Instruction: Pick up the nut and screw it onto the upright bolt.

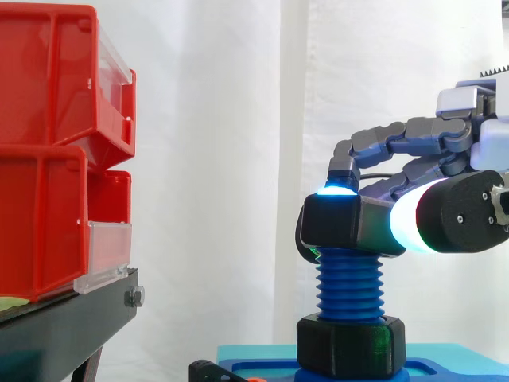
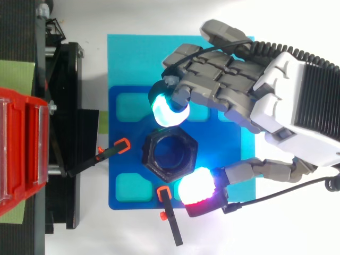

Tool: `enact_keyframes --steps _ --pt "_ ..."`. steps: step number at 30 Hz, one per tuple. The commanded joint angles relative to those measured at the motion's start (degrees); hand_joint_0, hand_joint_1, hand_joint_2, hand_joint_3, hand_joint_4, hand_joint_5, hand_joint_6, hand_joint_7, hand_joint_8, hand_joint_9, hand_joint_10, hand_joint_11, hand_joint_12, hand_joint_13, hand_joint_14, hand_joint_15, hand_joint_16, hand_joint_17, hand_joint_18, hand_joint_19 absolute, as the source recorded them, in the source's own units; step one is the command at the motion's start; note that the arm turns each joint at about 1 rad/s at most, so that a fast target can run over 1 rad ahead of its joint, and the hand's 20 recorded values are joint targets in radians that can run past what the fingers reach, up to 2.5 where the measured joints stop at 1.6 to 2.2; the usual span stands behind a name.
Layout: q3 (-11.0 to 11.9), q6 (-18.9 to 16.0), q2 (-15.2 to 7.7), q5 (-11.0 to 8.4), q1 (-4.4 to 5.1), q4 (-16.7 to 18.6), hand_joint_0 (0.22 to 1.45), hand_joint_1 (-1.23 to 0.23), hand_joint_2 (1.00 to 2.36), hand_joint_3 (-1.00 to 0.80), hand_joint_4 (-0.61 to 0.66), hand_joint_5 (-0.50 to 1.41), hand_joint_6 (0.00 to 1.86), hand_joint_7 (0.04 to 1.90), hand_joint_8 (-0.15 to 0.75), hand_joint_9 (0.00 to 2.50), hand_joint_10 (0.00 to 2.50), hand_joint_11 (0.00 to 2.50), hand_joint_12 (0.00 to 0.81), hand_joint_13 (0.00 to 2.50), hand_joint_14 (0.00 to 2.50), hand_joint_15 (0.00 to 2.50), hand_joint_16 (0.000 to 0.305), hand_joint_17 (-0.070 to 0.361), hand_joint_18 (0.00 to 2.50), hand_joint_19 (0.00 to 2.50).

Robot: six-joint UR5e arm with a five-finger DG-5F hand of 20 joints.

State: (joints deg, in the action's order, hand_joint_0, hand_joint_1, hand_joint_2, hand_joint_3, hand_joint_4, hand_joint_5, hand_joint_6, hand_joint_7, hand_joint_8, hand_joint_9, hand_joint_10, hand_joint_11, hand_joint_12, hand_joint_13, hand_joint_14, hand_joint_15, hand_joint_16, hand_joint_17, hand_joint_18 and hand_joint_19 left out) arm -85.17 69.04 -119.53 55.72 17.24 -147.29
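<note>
A white curtain (image 1: 223, 159) hangs behind the work. The hand (image 2: 276, 101) pinches a black nut (image 1: 342, 223) between glowing pads on two sides. The nut sits on top of the upright blue bolt (image 1: 350, 286). To thread it well, I judge the nut should sit level and centred and be turned under light downward pressure, so it does not cross-thread. Count: one bolt, one held nut, one hex collar (image 1: 350, 346) at the bolt's foot, one blue plate (image 2: 122, 186), two clamps (image 2: 114, 151), two red bins (image 1: 48, 159).
</note>
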Motion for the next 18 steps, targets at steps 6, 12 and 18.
enact_keyframes --steps 6,12,18 --pt "-0.1 -0.2 0.0 0.0 -0.02 -0.9 0.54 -0.66 1.0 -0.5 0.27 -0.13 0.5 1.37 0.329 0.7 0.0 0.0 0.346 0.49 0.0 0.0 0.039 0.088 0.25 0.0" --pt "-0.1 -0.4 0.0 0.09 -0.02 -0.8 0.54 -0.66 1.0 -0.5 0.27 -0.13 0.5 1.37 0.33 0.7 0.0 0.0 0.346 0.49 0.0 0.0 0.039 0.088 0.26 0.0" --pt "-0.1 -0.3 0.0 0.7 -0.37 -0.5 0.54 -0.66 1.0 -0.5 0.27 -0.13 0.5 1.36 0.329 0.7 0.0 0.01 0.346 0.49 0.0 0.0 0.039 0.088 0.26 0.0"
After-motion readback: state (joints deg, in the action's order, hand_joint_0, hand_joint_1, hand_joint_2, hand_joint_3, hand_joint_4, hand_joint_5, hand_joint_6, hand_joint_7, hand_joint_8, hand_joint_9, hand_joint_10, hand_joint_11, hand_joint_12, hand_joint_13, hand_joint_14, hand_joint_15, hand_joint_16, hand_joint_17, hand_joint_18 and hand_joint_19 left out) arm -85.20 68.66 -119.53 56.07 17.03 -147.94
